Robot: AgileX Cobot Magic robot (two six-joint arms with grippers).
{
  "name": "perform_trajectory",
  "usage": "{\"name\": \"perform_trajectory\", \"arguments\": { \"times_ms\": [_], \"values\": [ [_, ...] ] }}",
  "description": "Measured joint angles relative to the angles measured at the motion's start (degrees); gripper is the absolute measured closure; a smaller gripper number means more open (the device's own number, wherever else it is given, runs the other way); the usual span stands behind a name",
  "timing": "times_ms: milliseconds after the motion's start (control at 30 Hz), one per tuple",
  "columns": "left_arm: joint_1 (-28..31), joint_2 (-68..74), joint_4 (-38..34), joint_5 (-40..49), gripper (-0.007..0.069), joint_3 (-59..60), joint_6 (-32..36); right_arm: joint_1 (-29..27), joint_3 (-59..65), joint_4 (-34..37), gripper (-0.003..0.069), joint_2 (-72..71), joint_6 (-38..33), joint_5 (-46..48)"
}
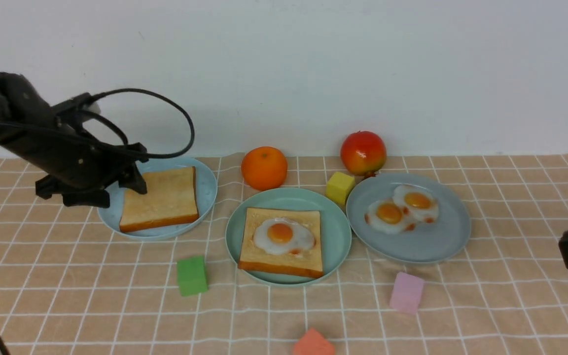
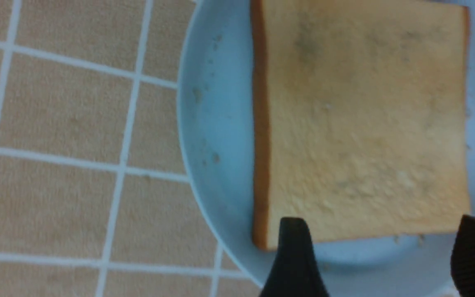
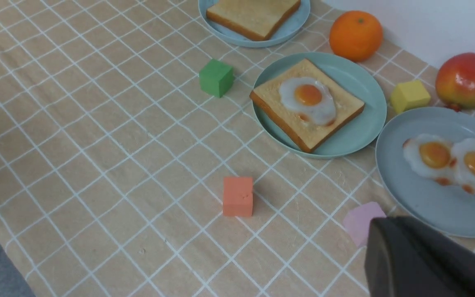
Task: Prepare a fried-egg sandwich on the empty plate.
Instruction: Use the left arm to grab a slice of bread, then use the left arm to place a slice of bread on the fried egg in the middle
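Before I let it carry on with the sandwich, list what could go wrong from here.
1. The open left gripper straddles only one edge of the toast slice on the pale blue plate; a shallow pinch may slip or drag the plate.
2. Setting that slice on the teal plate could shove the fried egg off the lower toast.
3. A low carry might knock the green cube.

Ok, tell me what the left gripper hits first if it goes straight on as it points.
Probably the toast slice on the pale blue plate: the left gripper, jaws open, frames one edge of it. How far above it hangs is unclear.
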Motion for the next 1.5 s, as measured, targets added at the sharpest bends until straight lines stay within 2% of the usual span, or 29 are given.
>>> {"name": "perform_trajectory", "arguments": {
  "times_ms": [200,400,467,500,567,733,1067,1200,1333,1500],
  "values": [
    [0.0,4.2,0.0,-2.4,0.015,-1.1,-0.4,0.0,0.0,0.0,0.066,0.0,0.0,-0.2],
    [0.0,7.9,-1.5,-3.9,0.0237,-1.6,0.1,0.0,0.0,0.2,0.0658,0.0,0.0,-0.6],
    [0.0,8.1,-1.7,-4.1,0.0316,-1.8,0.3,0.0,0.0,0.7,0.0655,0.0,0.0,-0.7],
    [0.0,8.1,-1.7,-4.1,0.0323,-1.8,0.3,0.0,0.0,0.9,0.0655,0.0,0.0,-0.7],
    [0.1,8.1,-1.7,-3.9,0.0431,-1.8,0.3,0.0,0.0,1.5,0.0653,0.0,0.0,-0.7],
    [0.2,6.2,-0.5,-2.4,0.0598,-2.1,0.3,0.0,0.0,1.9,0.0648,0.0,0.0,-0.7],
    [-1.5,-11.3,-0.7,0.0,0.0608,-1.8,1.4,0.0,0.0,2.1,0.0639,0.0,0.0,-0.7],
    [-7.4,-15.9,-3.8,0.6,0.0608,2.5,3.3,0.0,0.0,2.1,0.0636,0.0,0.0,-0.7],
    [-15.7,-15.0,-6.0,-0.7,0.0608,8.4,4.9,0.0,0.0,2.1,0.063,0.0,0.0,-0.7],
    [-20.9,-11.3,-7.6,-2.5,0.0608,10.6,5.3,0.0,0.0,2.1,0.0627,0.0,0.0,-0.7]
  ]
}}
